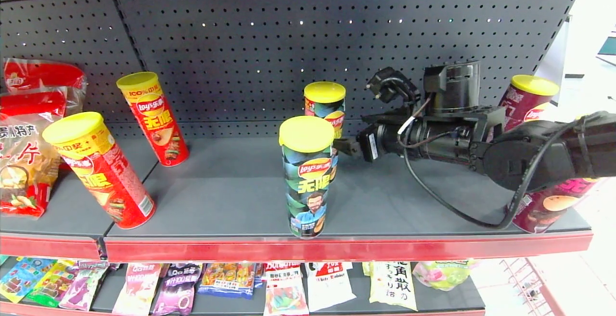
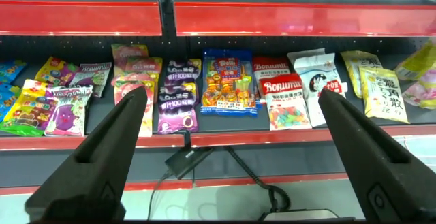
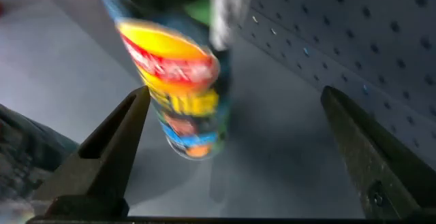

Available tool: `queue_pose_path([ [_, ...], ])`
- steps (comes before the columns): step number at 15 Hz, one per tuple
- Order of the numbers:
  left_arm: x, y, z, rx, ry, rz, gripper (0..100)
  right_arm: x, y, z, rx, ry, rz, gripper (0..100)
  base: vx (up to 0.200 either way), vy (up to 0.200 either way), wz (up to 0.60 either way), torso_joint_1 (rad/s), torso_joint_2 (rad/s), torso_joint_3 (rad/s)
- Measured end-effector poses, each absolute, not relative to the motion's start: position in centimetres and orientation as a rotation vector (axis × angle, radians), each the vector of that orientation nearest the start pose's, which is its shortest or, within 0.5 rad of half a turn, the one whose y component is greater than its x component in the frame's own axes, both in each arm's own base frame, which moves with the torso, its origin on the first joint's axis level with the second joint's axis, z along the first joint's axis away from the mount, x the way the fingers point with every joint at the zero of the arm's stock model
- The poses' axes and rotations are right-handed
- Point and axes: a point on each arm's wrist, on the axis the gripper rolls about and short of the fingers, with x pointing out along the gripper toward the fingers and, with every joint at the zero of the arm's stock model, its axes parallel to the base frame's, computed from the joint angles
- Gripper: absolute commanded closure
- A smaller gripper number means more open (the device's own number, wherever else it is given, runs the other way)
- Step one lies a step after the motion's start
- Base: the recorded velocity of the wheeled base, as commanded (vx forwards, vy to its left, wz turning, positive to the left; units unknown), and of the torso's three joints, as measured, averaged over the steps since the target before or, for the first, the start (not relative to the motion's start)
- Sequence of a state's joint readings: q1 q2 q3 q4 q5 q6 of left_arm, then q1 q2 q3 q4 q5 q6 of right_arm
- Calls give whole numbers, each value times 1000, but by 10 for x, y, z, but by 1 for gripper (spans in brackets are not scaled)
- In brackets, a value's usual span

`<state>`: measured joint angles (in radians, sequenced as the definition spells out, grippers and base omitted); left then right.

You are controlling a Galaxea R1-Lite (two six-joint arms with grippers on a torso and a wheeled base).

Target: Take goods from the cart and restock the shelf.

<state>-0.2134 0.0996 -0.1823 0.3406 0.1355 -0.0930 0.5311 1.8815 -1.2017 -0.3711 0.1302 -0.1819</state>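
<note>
Two green chip cans with yellow lids stand upright mid-shelf, one at the front (image 1: 308, 181) and one behind it (image 1: 326, 109). My right gripper (image 1: 342, 146) reaches in from the right, low beside the rear can. In the right wrist view that green can (image 3: 184, 94) sits just ahead of the right gripper (image 3: 235, 94), whose fingers (image 3: 109, 149) are spread wide and hold nothing. My left gripper (image 2: 231, 93) hangs open and holds nothing, in front of the lower shelf of snack bags (image 2: 228, 84).
Two red cans (image 1: 98, 169) (image 1: 154, 119) stand on the left of the grey shelf (image 1: 231, 186). Two maroon cans (image 1: 527, 99) (image 1: 548, 205) stand behind my right arm. Red snack bags (image 1: 29, 138) fill the far left. A pegboard wall (image 1: 288, 32) backs the shelf.
</note>
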Motion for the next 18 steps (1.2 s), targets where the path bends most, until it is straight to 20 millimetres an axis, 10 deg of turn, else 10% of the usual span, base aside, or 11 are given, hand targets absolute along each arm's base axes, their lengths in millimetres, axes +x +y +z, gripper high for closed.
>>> queue_pose_path([
  [7, -30, 9, 93, -41, 260, -109, 0, 266, 151, 195, -231, 337, 591, 0, 0, 0, 0, 0, 0, 0],
  [13, -15, 4, 119, -35, 186, -227, 0, 142, 95, 187, -234, 302, 599, 0, 0, 0, 0, 0, 0, 0],
  [18, 46, -13, 165, 7, 126, -281, 0, 60, 30, 167, -210, 212, 379, 0, 0, 0, 0, 0, 0, 0],
])
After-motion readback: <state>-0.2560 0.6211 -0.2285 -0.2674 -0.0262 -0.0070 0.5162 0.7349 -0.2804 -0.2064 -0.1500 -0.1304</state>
